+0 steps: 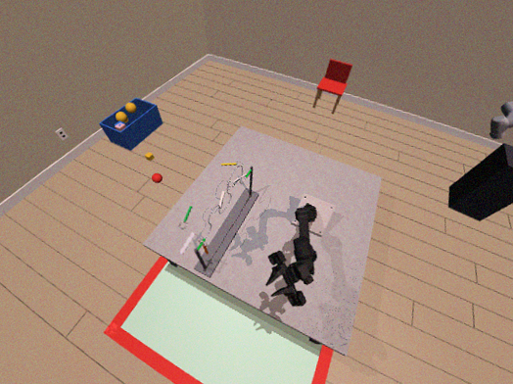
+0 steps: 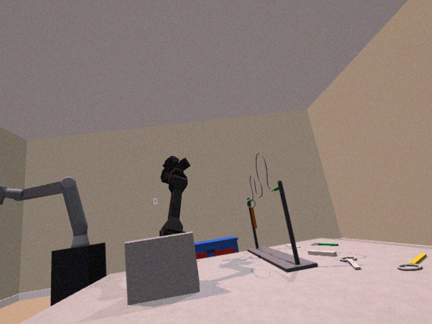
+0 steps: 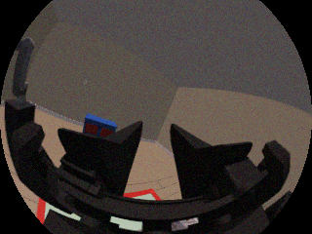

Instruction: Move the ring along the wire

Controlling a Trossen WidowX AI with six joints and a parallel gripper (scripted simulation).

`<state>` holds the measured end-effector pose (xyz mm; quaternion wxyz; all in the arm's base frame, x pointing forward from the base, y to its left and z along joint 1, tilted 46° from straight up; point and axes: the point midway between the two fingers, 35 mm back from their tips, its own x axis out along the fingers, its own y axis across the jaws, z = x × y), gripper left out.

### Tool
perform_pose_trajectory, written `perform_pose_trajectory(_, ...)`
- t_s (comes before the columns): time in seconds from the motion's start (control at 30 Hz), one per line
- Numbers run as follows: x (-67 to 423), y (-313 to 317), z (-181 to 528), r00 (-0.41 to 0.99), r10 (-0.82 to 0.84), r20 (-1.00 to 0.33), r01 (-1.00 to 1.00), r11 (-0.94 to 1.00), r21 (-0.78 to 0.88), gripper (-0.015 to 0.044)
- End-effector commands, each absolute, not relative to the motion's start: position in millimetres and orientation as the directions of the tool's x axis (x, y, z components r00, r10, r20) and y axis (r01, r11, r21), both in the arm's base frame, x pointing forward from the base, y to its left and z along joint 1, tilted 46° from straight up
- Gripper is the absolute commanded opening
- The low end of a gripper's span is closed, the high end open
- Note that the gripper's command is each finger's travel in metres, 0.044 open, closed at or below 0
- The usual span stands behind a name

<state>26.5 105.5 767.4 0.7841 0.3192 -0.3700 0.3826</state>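
Observation:
The ring (image 2: 247, 204) hangs on the far post's green wire part (image 1: 201, 243) in the exterior view. Its orange handle (image 1: 205, 248) (image 2: 254, 217) points down beside that post (image 1: 201, 259). The thin grey wire (image 2: 258, 152) loops up and down to the green part (image 1: 249, 173) (image 2: 275, 188) at the other post (image 1: 250, 181) (image 2: 288, 223). My gripper (image 1: 270, 289) (image 3: 156, 126) is partly open and empty. It is well away from the ring, over the table's front part in the top view; its fingertips are hidden in the exterior view.
Both posts stand on a long dark base (image 1: 232, 229) (image 2: 272, 258). Beyond it lie a yellow-handled ring tool (image 1: 228, 164) (image 2: 418, 258), a green-handled one (image 1: 187, 214) (image 2: 327, 244) and white pieces (image 1: 188, 243) (image 2: 321, 253). A grey block (image 2: 160, 268) stands at the arm's base.

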Motion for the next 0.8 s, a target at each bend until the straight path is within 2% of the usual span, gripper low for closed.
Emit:
perform_pose_trajectory(0.0,5.4,172.8,745.6,0.444,0.468,0.764,-0.854,0.477,0.205,0.0160)
perform_pose_trajectory(0.3,16.0,281.7,687.3,0.557,0.569,0.605,-0.818,0.501,0.282,0.0160)
perform_pose_trajectory(0.77,105.3,397.7,560.1,0.807,0.509,0.298,-0.585,0.622,0.521,0.0160)
